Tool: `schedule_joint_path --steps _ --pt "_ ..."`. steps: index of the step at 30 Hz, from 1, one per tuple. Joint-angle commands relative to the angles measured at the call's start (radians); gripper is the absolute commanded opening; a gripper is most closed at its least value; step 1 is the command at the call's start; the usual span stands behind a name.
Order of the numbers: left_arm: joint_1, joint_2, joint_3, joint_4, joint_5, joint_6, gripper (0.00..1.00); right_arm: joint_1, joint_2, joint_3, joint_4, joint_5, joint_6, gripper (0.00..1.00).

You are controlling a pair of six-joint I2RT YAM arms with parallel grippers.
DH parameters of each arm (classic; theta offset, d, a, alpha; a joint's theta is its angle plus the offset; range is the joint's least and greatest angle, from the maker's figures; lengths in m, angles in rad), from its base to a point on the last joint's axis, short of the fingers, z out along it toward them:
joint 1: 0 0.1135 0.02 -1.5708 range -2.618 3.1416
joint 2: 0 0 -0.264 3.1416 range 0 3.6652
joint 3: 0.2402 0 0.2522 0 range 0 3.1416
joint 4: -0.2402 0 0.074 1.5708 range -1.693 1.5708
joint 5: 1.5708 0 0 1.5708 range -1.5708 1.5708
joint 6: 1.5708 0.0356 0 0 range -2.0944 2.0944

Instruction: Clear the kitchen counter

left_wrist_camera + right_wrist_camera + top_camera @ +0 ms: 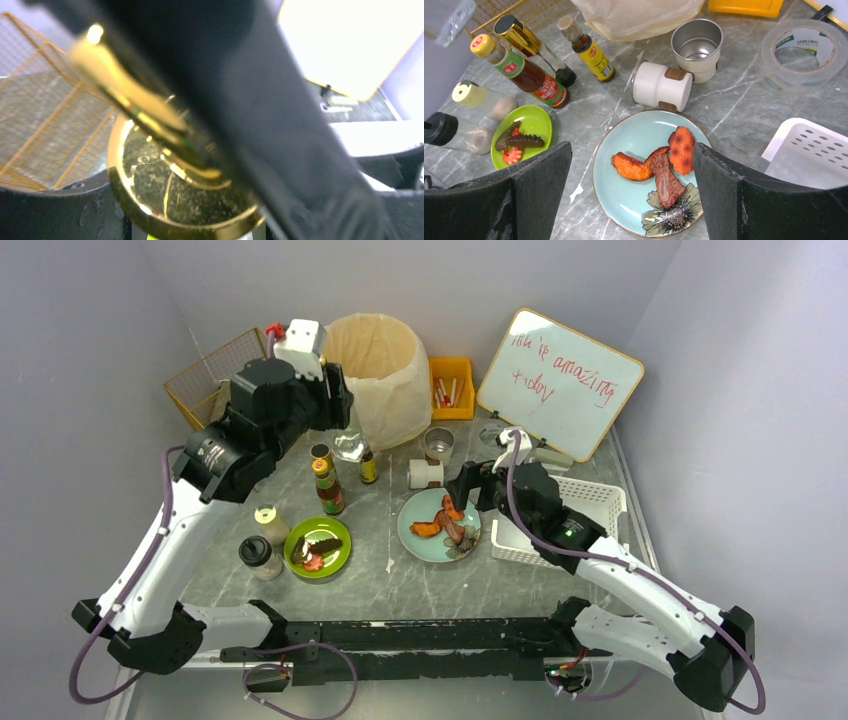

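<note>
The right gripper (pixel 631 147) hangs with its jaws spread wide and nothing between them, directly above a light blue plate (pixel 644 127) that carries orange-brown food pieces (pixel 681 150). Just ahead of its fingertips a white cup (pixel 659 87) lies on its side, close beside an upright metal cup (pixel 696 42). A tape roll (pixel 799 52) sits ahead to its right, and a white slatted basket (pixel 814 155) is just right of its right finger. To its left are a green plate (pixel 536 125), two shakers (pixel 474 97) and three sauce bottles (pixel 531 75).

The left gripper (pixel 338 405) is raised beside a bag-lined bin (pixel 385 360). Its wrist view is blurred and shows a round gold-rimmed thing (pixel 190 200) close up; I cannot tell whether the jaws pinch it.

The kitchen counter (pixel 400 585) lies beneath both grippers, bearing the plates, cups and bottles.
</note>
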State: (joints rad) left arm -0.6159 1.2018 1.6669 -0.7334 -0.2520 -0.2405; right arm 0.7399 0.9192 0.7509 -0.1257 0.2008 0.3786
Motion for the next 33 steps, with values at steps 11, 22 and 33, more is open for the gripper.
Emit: schedule_joint_path --steps 11,22,33 --pt "0.178 0.243 0.347 0.092 -0.395 0.027 0.05 -0.003 0.048 0.238 -0.206 -0.076 0.007 0.94" --pt "0.504 0.55 0.6 0.164 -0.101 0.023 0.05 -0.004 0.116 0.219 -0.168 -0.008 -0.002 0.94" --pt "0.572 0.667 0.616 0.35 -0.152 -0.005 0.05 -0.022 0.225 0.257 -0.134 0.032 -0.03 0.94"
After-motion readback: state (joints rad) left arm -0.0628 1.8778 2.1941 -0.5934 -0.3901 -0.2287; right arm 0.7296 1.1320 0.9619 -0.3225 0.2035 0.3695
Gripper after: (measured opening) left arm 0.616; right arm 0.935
